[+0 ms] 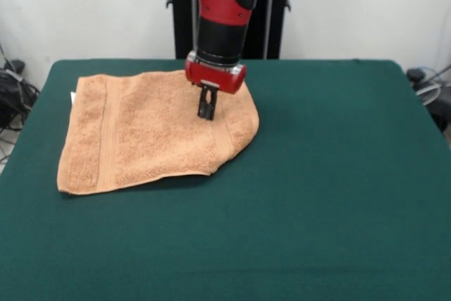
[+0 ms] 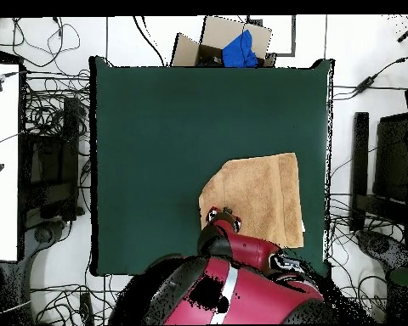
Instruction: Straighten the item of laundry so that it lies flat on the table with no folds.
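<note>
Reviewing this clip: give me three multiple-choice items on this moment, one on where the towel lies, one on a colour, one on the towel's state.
1. In the front view, where does the towel lie on the table?
A. picture's left half, toward the far edge
B. near right corner
C. hanging off the near edge

2. What colour is the table's surface?
A. white
B. dark green
C. blue

3. How does the towel lie?
A. rolled into a tube
B. fully flat and square
C. one corner, near the gripper, folded in

Answers: 1 A, the cloth sits left of centre near the far edge. 2 B, the cover is dark green. 3 C, both views show a rounded or cut-off corner instead of a square one.
</note>
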Controlling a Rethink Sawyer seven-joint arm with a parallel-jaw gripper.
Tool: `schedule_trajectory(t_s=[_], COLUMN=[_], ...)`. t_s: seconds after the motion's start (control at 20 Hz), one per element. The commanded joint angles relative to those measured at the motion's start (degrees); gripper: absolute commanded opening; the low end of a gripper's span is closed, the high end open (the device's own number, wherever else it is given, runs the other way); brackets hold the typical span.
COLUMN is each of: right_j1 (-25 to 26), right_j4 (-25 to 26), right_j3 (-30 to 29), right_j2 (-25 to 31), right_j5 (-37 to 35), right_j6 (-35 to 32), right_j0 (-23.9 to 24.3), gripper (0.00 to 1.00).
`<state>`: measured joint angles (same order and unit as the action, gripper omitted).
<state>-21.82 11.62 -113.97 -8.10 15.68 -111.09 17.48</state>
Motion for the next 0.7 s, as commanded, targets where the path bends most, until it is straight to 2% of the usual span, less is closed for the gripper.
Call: schedule_trajectory(t_s=[0.05,0.7], right_j1=[11.41,9.28], right_j4=[0.09,2.84], right_j3=[6.44,2.74], right_j2=[-0.03,-2.92], right_j5=[-3.88,-5.59], right_j6=[-4.64,-3.82], right_j0=[2.41,3.95], gripper=[0.00,0.00])
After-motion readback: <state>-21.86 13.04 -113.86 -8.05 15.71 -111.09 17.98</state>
